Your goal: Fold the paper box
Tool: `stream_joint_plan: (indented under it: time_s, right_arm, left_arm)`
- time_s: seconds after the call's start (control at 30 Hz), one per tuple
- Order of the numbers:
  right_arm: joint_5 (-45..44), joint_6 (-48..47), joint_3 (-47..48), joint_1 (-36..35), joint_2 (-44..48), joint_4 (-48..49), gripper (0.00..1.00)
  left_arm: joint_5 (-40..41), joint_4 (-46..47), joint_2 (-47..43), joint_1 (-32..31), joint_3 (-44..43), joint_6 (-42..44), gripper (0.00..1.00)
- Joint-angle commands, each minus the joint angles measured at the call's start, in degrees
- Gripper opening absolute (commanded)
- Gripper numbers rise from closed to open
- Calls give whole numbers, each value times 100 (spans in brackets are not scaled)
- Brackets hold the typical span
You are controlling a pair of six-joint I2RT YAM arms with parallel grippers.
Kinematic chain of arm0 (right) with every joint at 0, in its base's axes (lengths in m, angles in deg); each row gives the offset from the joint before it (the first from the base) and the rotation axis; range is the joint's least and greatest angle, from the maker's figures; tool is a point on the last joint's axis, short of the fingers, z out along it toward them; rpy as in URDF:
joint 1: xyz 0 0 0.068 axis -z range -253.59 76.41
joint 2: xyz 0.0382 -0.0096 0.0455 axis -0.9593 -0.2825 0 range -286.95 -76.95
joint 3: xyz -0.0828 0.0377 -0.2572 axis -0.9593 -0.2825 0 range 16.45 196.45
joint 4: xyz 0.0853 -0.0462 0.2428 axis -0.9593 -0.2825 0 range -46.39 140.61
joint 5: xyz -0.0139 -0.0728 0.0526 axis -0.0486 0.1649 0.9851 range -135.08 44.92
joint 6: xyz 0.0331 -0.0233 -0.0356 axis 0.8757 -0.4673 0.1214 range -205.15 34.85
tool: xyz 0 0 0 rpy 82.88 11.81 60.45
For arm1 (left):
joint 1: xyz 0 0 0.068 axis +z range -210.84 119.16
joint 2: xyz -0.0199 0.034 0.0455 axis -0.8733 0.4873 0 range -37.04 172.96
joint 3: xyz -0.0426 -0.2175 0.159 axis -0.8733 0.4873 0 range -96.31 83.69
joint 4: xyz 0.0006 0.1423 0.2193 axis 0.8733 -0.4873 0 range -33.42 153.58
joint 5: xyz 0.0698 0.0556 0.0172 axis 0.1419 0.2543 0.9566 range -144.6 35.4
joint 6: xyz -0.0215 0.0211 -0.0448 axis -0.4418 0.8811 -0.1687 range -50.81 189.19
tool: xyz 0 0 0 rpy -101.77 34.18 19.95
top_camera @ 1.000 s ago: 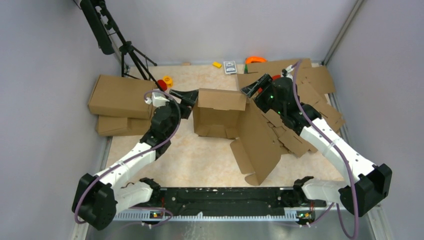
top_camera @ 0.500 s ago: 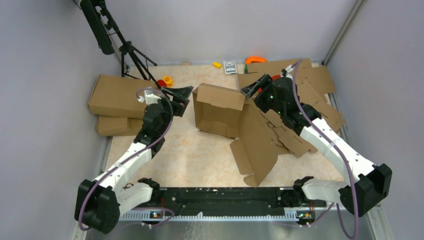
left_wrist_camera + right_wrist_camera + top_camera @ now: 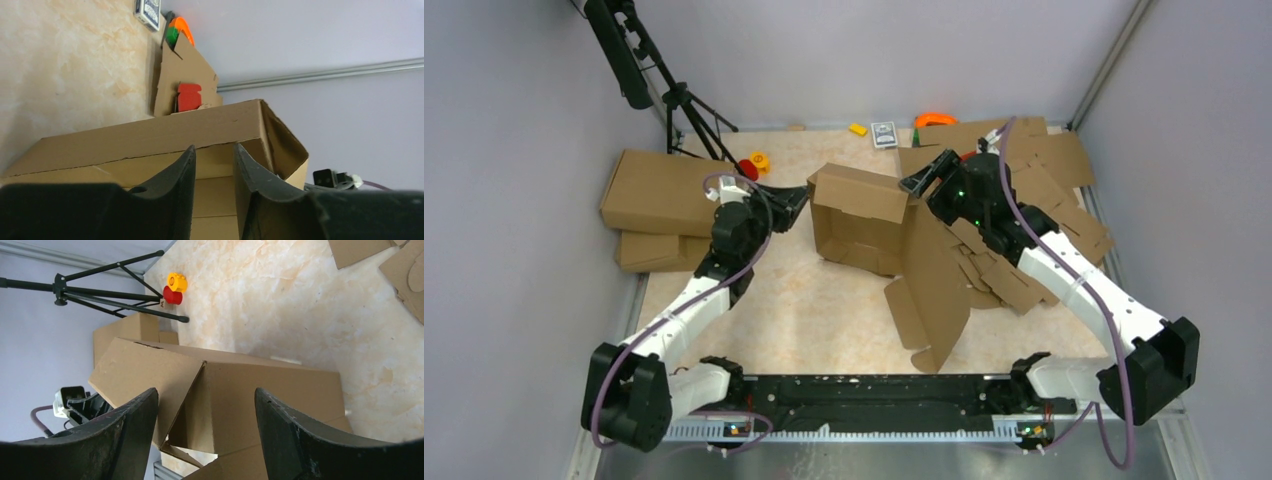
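— Where is the box?

— The box (image 3: 864,232) stands on the counter (image 3: 824,310), near the middle of the far edge. It is half-formed: walls up, top open, one flap leaning over its far side. A long panel (image 3: 934,285) joins its right side and runs toward the near edge, tilted up off the counter.

— And the claws?

— The left claw (image 3: 214,146) is just beside the box's far left corner. Its fingers are narrow, with a thin gap and nothing gripped. Whether the tips touch the cardboard, I cannot tell. The right claw (image 3: 206,390) hangs over the far right corner of the box, spread wide and holding nothing.

— What lies around it?

— Flat sheets (image 3: 1064,160) are heaped at the far right corner, and the right arm reaches across them. Two closed cartons (image 3: 659,190) are stacked along the left edge. A tripod (image 3: 686,105) stands at the far left corner, with a round red piece (image 3: 748,168) and a round yellow piece (image 3: 760,158) by its feet. A card pack (image 3: 884,133) lies at the far edge.
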Motion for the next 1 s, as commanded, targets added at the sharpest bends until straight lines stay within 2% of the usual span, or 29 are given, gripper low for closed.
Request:
stream_joint_plan:
  time_s: [0.0, 0.1, 0.37, 0.57, 0.7, 0.77, 0.8, 0.97]
  right_arm:
    - [113, -219, 319, -132, -88, 143, 69]
    - [105, -294, 355, -160, -145, 134, 69]
    - [-7, -466, 395, -206, -270, 37, 69]
    - [-117, -577, 487, -207, -248, -70, 69]
    - [-109, -611, 504, -207, -249, -85, 69]
    - [-81, -607, 499, -207, -264, -57, 69]
    - [-62, -618, 503, -207, -275, -63, 69]
    - [-33, -649, 530, -215, -306, -70, 69]
  left_arm:
    - [-375, 246, 200, 48, -289, 250, 32]
    - [-659, 192, 349, 47, -379, 266, 27]
    - [-976, 251, 372, 46, -341, 418, 23]
    - [-587, -1331, -395, 54, -529, 1384, 22]
    - [107, -2317, -905, 53, -555, 1947, 7]
    - [547, -2511, -1048, 93, -523, 2268, 0]
    - [670, -2516, -1035, 135, -545, 2431, 0]
    - [124, -2432, -286, 509, -1130, 2823, 0]
